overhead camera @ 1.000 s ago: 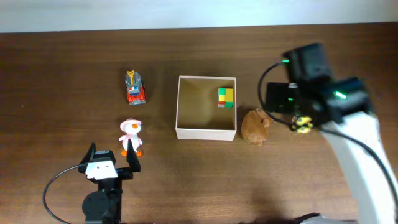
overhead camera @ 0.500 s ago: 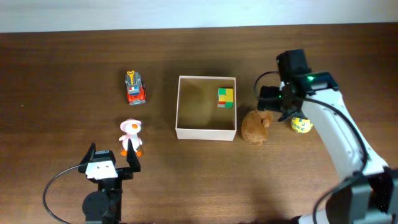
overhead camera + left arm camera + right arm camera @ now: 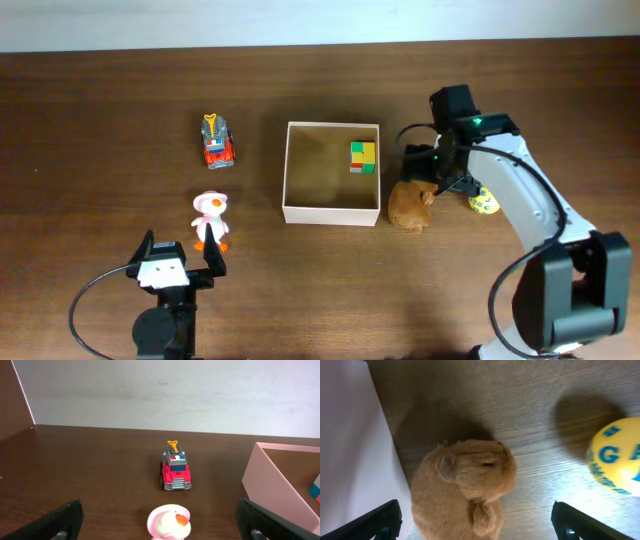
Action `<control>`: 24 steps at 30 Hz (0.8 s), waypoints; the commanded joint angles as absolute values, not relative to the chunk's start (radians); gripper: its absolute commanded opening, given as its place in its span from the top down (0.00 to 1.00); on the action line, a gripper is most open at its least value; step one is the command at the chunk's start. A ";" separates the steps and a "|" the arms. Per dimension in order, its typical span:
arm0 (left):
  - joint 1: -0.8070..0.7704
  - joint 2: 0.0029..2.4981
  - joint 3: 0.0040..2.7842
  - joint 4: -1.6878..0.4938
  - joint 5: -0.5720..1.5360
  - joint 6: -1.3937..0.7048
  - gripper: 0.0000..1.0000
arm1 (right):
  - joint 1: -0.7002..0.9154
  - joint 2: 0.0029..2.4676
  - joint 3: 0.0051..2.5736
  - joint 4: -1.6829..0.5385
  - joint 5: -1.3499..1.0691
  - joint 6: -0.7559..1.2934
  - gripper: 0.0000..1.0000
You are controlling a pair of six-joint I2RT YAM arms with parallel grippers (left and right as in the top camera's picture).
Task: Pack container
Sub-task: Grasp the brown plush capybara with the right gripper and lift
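Overhead, container [image 3: 332,213]: square white-walled box with a tan inside, at the middle of the frame on the brown table [image 3: 100,150].
Overhead, block toy [image 3: 363,156]: green, yellow and red, inside the container at its upper right corner.
Overhead, right gripper [image 3: 425,172]: right of the container's right wall, over the upper edge of the brown plush animal [image 3: 410,207]; its spread is hard to judge here.
Overhead, yellow ball [image 3: 485,202]: just right of the plush animal, partly under the right arm.
Overhead, left gripper [image 3: 180,250]: lower left of the frame, jaws spread wide with nothing between them, just below the white bird toy [image 3: 210,219] in its pink hat.
Overhead, fire truck [image 3: 216,141]: upper left of the container, well apart from it.
Left wrist, fingers [image 3: 62,521]: dark tips at both lower corners, far apart.
Left wrist, toys: the bird toy's head at bottom centre, the fire truck beyond it at mid-frame.
Left wrist, container: its wall at the right edge.
Right wrist, fingers [image 3: 377,522]: tips at the two lower corners, spread, pinching nothing.
Right wrist, plush animal: lower centre, between the tips and close beside the container's pale wall at left.
Right wrist, yellow ball: right edge, blue letters on it, apart from the plush.
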State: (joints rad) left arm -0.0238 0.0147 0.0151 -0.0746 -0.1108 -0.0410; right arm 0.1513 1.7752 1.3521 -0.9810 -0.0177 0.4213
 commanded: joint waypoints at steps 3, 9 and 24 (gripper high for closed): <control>-0.019 0.007 0.009 -0.072 -0.101 -0.022 0.01 | 0.160 1.792 1.309 -0.973 -0.045 0.451 0.01; -0.019 0.007 0.009 -0.072 -0.101 -0.022 0.01 | 0.172 1.792 1.274 -0.953 -0.046 0.451 0.01; -0.019 0.007 0.009 -0.072 -0.101 -0.022 0.01 | 0.203 1.792 1.200 -0.850 -0.053 0.451 0.01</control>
